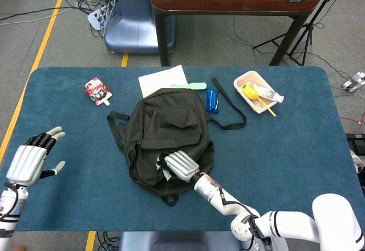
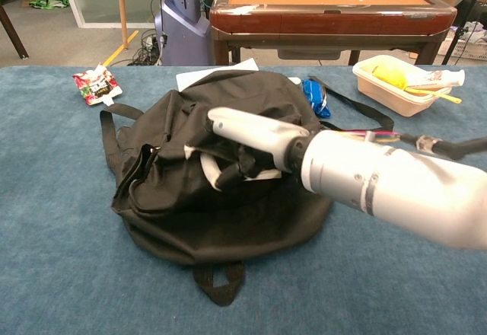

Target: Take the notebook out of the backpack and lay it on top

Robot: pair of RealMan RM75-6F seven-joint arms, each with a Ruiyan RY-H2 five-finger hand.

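on the blue surface (image 1: 296, 148) we are working our right robot hand (image 1: 178, 165) into the backpack (image 1: 168, 125), fingers curled on fabric; notebook hidden inside. left robot hand (image 1: 31, 160) waiting, released. next, finding the notebook.

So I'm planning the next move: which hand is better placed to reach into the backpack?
The right hand: its fingers already curl into the backpack at its near edge. The left hand hovers open, far off over the table's left side.
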